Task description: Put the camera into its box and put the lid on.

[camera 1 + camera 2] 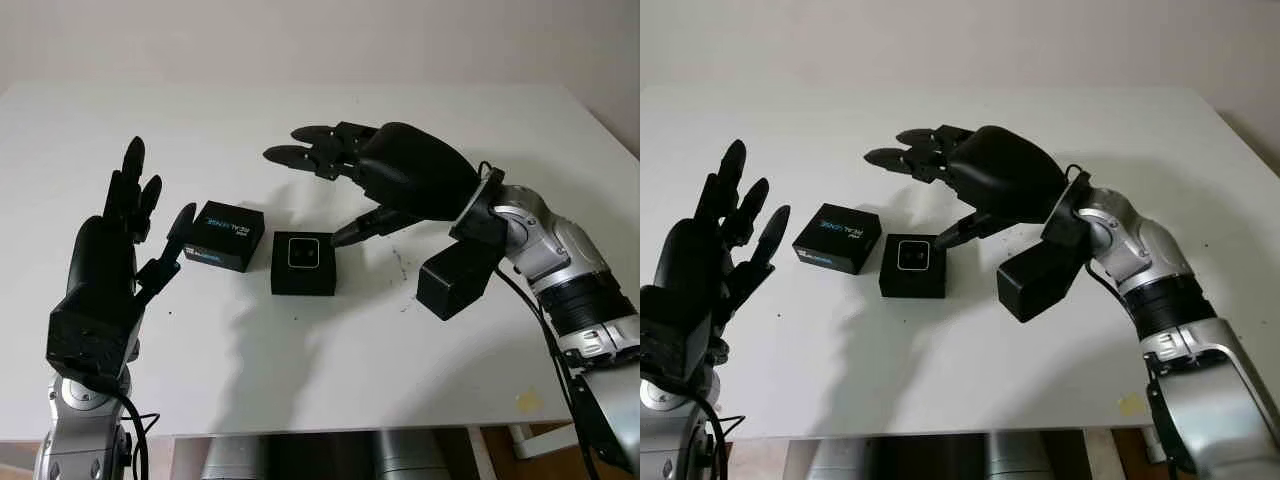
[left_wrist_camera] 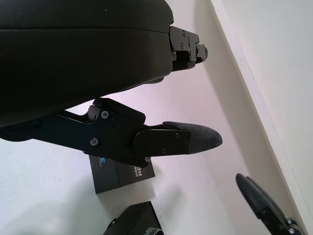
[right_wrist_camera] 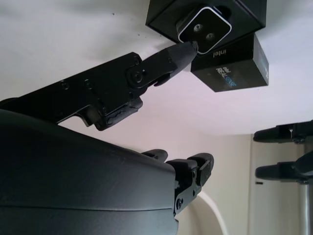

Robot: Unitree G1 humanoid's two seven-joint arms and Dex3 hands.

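Centrally, the camera (image 1: 303,252) sits face-up inside its black box (image 1: 304,275) at mid-frame on the white table (image 1: 330,350). Lid (image 1: 225,235): printed black, lying just left of the box. Right hand (image 1: 345,185): open, empty, hovering above the box, thumb tip near its right edge. Left hand (image 1: 125,235): open, empty, raised at lower left beside the lid.

The print on the lid (image 1: 227,236) was too small to read in full. In the left wrist view the box (image 2: 134,223) was cut off at six o'clock, and the left hand (image 2: 161,142) covered part of the lid.
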